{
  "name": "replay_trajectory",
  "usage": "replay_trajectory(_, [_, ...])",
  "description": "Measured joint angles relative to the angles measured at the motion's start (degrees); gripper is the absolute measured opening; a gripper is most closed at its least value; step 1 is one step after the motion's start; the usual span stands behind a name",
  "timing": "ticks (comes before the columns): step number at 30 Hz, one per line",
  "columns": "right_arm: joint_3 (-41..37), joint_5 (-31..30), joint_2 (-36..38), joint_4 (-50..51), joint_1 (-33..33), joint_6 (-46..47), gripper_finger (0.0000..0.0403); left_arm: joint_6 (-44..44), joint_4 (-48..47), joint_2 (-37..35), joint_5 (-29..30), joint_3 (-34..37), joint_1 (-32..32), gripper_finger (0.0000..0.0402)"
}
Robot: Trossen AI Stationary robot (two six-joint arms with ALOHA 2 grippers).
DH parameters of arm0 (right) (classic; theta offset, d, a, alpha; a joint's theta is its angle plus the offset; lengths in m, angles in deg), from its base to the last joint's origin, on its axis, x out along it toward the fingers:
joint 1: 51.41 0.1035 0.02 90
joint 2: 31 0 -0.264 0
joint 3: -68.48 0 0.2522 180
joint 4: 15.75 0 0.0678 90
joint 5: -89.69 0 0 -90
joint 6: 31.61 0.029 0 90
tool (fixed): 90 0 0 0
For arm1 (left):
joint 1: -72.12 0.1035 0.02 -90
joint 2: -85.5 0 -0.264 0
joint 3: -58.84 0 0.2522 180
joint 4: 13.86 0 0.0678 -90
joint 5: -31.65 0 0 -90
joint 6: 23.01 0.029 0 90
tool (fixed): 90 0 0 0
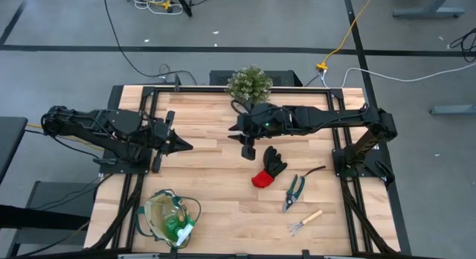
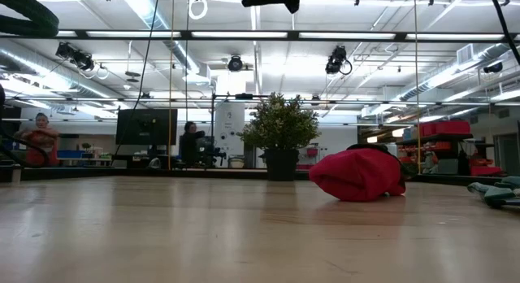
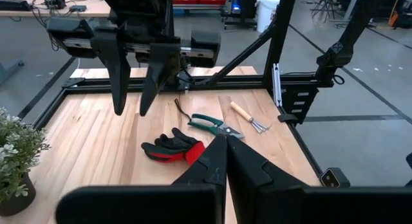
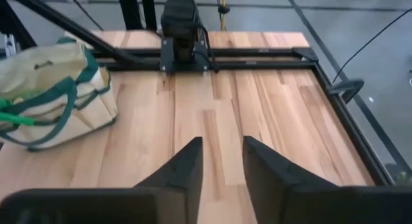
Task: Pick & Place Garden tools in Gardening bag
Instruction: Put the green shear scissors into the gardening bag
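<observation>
The black-and-red glove (image 1: pixel 269 166) (image 3: pixel 174 149) (image 2: pixel 357 174) lies flat on the table near its middle. My right gripper (image 1: pixel 248 149) (image 4: pixel 222 165) (image 3: pixel 132 89) hangs open above the table just left of the glove, nothing between its fingers. The pruning shears (image 1: pixel 294 190) (image 3: pixel 212 124) and a wooden-handled rake (image 1: pixel 305 221) (image 3: pixel 248 116) lie toward the near right. A thin dark strap is attached to the shears. The tan gardening bag (image 1: pixel 169 216) (image 4: pixel 51 95) stands at the near left with a green bottle (image 1: pixel 178 229) inside. My left gripper (image 1: pixel 186 146) (image 3: pixel 225 156) waits shut at the left.
A potted plant (image 1: pixel 249 84) (image 2: pixel 280 132) stands at the table's far edge, close behind my right arm. Black frame rails (image 1: pixel 349 162) run along the table's sides. Bare wood lies between the glove and the bag.
</observation>
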Motion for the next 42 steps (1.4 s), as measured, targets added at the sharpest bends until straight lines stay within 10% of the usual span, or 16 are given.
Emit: replay_trajectory(42, [-12.74, 7.50, 0.20, 33.20, 7.59, -8.41, 0.0214, 0.15, -0.04, 0.00, 0.64, -0.01, -0.01, 0.0016])
